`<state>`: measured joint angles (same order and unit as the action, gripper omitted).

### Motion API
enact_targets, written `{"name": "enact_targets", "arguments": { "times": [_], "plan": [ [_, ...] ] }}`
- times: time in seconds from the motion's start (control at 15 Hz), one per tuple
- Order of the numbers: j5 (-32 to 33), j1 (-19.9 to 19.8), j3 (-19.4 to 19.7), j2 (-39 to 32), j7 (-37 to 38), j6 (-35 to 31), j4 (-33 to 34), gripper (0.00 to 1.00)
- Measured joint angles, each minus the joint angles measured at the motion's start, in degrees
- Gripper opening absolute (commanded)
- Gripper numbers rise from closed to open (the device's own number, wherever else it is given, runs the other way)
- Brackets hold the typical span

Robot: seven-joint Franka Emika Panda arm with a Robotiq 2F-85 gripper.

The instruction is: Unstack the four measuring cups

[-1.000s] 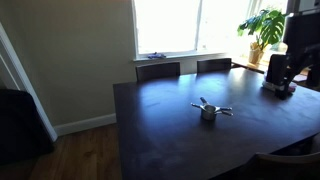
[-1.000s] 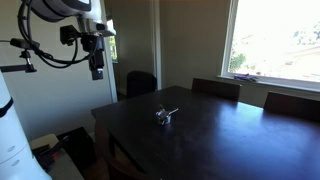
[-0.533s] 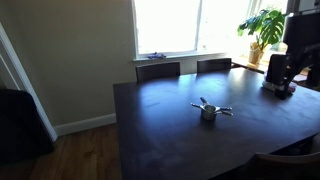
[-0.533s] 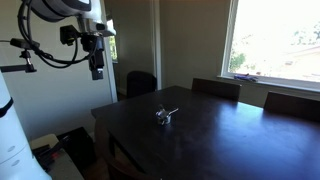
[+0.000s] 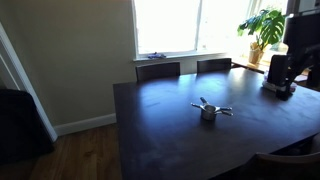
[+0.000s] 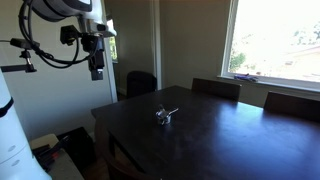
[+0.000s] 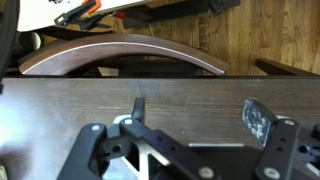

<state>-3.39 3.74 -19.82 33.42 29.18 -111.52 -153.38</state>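
Tabletop: cups far from pincer

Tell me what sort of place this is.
Probably a home dining room: a large dark wooden table, chairs tucked in along its far side, and a potted plant by the bright window.

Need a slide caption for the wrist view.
Open gripper over the dark table, nothing between its jaws; chair back and wood floor beyond.

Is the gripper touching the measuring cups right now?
No. In an exterior view the gripper hangs high near the table's edge, well apart from the measuring cups clustered on the dark table.
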Motion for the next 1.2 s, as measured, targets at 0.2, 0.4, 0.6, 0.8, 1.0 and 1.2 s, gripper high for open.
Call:
{"name": "enact_targets", "arguments": {
  "times": [0.2, 0.4, 0.6, 0.8, 1.0, 1.2],
  "plan": [
    [0.05, 0.41, 0.26, -0.57, -0.29, 0.04, 0.01, 1.00],
    [0.08, 0.44, 0.27, -0.79, -0.30, 0.04, 0.04, 1.00],
    [4.80, -2.65, 4.06, -3.25, -2.35, -1.05, 3.07, 1.00],
    [5.32, -3.98, 5.75, -6.30, -3.73, -1.12, 5.22, 1.00],
    [5.32, -3.94, 5.44, -6.84, -3.73, -1.14, 5.40, 1.00],
    [5.32, -3.94, 5.42, -6.83, -3.73, -1.14, 5.43, 1.00]
  ]
}}
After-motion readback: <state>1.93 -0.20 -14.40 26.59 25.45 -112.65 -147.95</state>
